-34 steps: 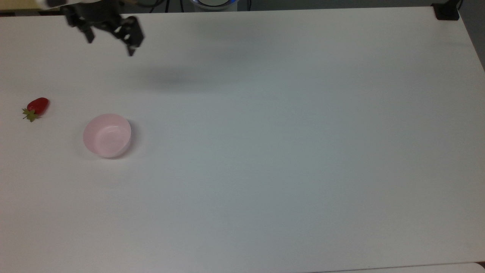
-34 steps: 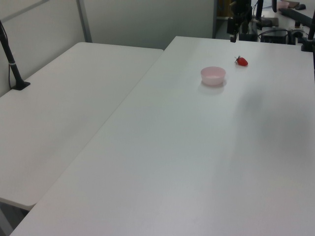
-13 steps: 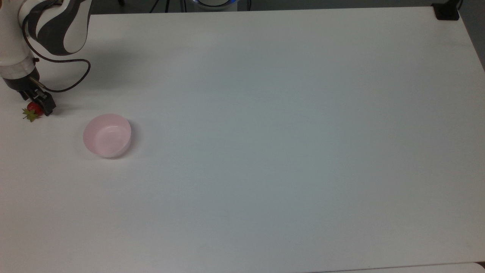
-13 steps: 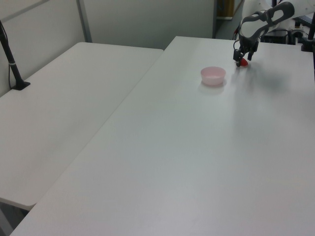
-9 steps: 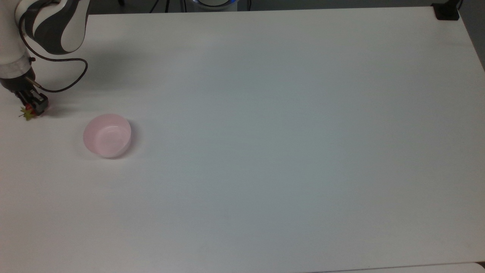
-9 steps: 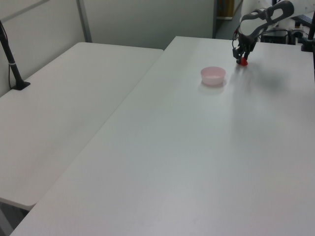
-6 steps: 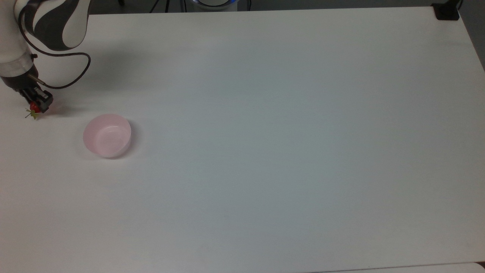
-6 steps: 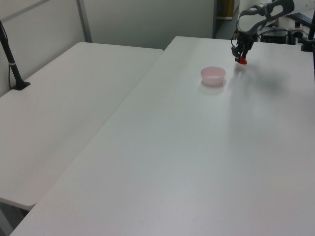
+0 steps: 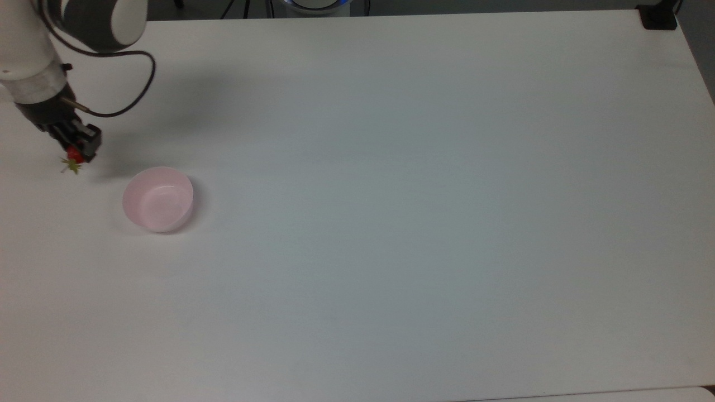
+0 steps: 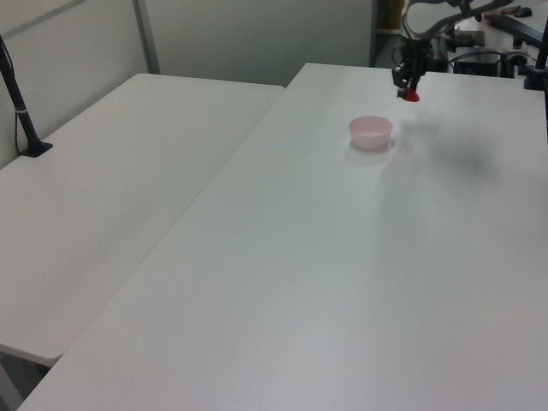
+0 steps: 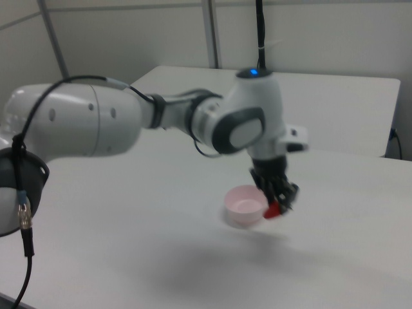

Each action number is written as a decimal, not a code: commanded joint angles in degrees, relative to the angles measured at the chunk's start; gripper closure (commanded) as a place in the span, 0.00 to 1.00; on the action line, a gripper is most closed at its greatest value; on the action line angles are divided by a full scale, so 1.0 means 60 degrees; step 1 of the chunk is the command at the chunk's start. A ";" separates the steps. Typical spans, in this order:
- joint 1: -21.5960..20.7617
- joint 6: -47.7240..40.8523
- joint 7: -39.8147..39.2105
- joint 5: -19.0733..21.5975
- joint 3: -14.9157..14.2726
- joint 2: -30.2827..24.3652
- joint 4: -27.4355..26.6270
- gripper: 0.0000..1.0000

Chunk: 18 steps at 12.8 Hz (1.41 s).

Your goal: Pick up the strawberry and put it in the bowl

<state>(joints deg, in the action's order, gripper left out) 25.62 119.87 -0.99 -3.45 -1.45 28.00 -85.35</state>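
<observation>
Arm bent, claw (image 9: 78, 151) down (clamping strawberry (image 9: 73, 156)).

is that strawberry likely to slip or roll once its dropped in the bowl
The strawberry looks glossy and tapered, so it may slip in the gripper. Being elongated, it would probably wobble rather than roll. The bowl has raised walls, likely containing it.

Jaws grip strawberry (image 9: 74, 154) left of bowl (image 9: 158, 199).

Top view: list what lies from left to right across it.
Small glossy red strawberry with a green cap, held in the black pincer → round pale pink plastic bowl → black clamp block at the white table's far corner.
</observation>
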 commanded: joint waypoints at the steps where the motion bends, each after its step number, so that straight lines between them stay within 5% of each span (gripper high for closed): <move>1: -0.0840 -0.0437 0.1040 0.0195 0.0184 -0.0184 0.0352 0.58; 2: -0.1147 -0.0393 0.1247 0.0180 0.0184 -0.0141 0.0338 0.57; 5: -0.1560 -0.0407 0.1601 0.0107 0.0184 -0.0095 0.0323 0.00; 8: -0.2259 -0.0757 0.1615 0.0122 0.0184 -0.0752 0.0295 0.00; 14: -0.4560 -0.4563 0.1718 -0.0025 0.0037 -0.3007 -0.0171 0.00; 18: -0.5413 -0.4874 0.1718 -0.0054 -0.0490 -0.3832 -0.0922 0.00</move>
<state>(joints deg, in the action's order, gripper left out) -4.70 91.00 9.09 -3.26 -1.96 7.78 -87.13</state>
